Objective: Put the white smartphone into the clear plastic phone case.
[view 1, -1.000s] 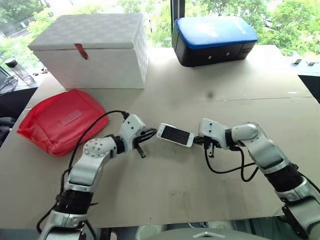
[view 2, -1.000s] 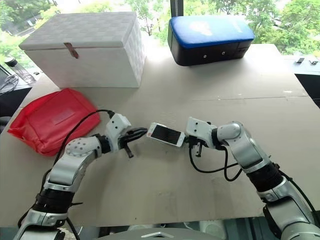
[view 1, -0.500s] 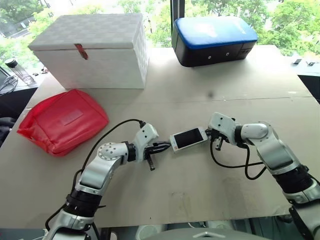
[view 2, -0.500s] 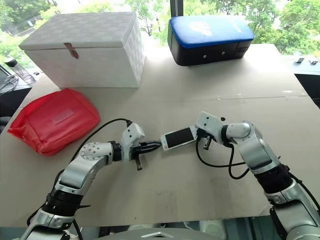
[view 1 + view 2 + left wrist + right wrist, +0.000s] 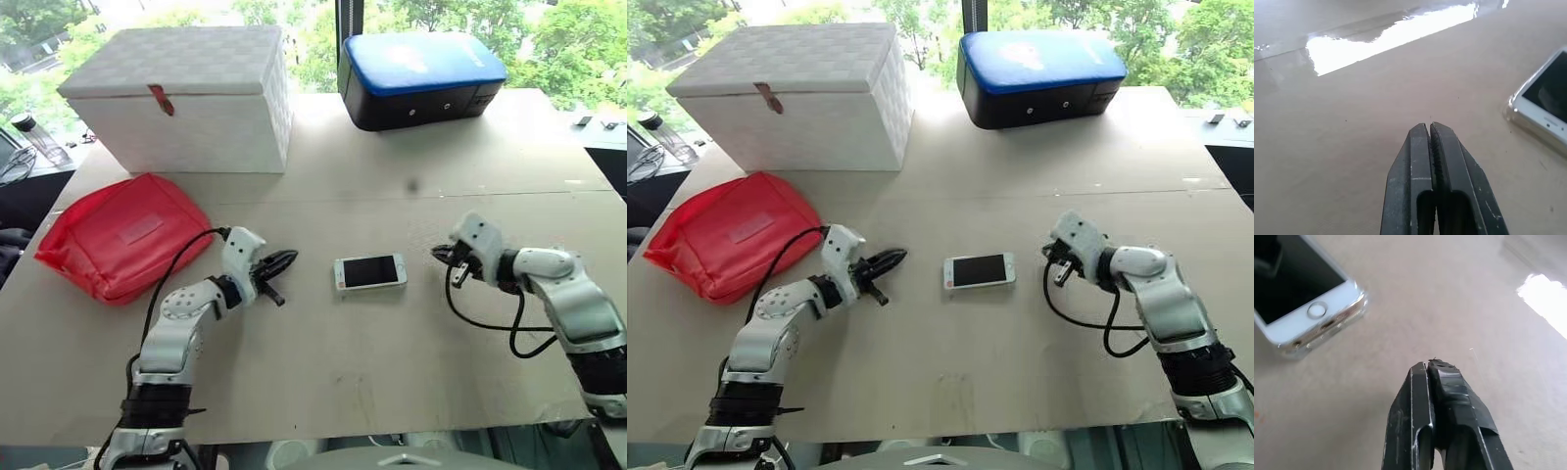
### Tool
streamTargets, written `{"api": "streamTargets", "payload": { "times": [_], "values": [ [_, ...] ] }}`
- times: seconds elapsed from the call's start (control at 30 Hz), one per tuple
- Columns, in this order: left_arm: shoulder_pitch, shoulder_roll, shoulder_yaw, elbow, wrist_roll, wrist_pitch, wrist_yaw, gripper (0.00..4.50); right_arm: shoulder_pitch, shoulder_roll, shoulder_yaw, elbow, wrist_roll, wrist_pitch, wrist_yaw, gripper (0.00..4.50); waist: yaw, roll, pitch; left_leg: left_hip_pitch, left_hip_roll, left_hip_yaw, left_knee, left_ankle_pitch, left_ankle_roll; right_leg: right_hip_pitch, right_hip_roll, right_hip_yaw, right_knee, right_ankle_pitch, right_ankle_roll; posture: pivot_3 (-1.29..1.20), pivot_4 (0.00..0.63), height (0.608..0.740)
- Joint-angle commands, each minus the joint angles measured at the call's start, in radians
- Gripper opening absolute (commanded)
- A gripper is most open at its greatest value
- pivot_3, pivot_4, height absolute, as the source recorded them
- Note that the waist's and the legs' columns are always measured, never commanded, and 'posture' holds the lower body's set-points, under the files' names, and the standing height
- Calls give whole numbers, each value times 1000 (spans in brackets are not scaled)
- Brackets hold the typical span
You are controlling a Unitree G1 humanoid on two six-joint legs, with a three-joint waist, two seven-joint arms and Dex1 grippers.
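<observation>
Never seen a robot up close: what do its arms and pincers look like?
Both arms are rounded silver-grey and white shells with black joint bands and a looping black cable at each wrist. The left gripper and right gripper each end in two slim black fingers; the right's look tape-wrapped.

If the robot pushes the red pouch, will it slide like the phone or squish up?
The red pouch would probably squish and bunch before it slides: it looks like soft, puffy fabric with wrinkled edges. It seems light for its size, and it lies flat and wide on the table, so it likely won't roll or tip. If lifted by one corner, it would probably sag.
</observation>
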Motion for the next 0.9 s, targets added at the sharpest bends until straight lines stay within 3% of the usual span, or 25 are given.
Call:
{"api": "streamTargets", "payload": {
  "times": [0.03,0.17,0.4,0.67,0.77,0.9],
  "values": [
    [-46,-20,-37,-50,-75,92,-31,86,0,16,-66,-76,127,44,32,0,-1,0,0,0,0,0,0,0,0,0,0,0,0,0,0,0,150,740],
    [-72,-19,-162,-41,-47,114,-108,86,-30,47,-53,-104,225,109,42,0,-11,0,0,0,0,1,0,0,0,0,0,1,0,0,0,0,150,740],
    [-89,-29,-308,58,70,49,-123,86,-92,76,116,-59,189,107,14,0,-8,0,0,1,0,1,0,0,0,0,1,1,1,0,0,0,150,740],
    [-98,-40,-328,86,111,39,-83,86,-169,31,294,86,100,132,41,0,-7,-2,-4,3,0,0,2,0,0,2,0,0,1,0,0,0,150,740],
    [-85,-47,-332,68,109,45,-69,86,-216,26,380,205,75,243,53,0,-7,-3,-9,5,0,0,2,0,0,4,1,0,1,0,0,0,150,740],
    [-79,-57,-332,47,106,58,-48,86,-255,30,468,358,29,245,64,0,-5,-6,-18,19,0,0,0,-3,5,19,1,-1,0,-1,0,0,150,740]
  ]
}}
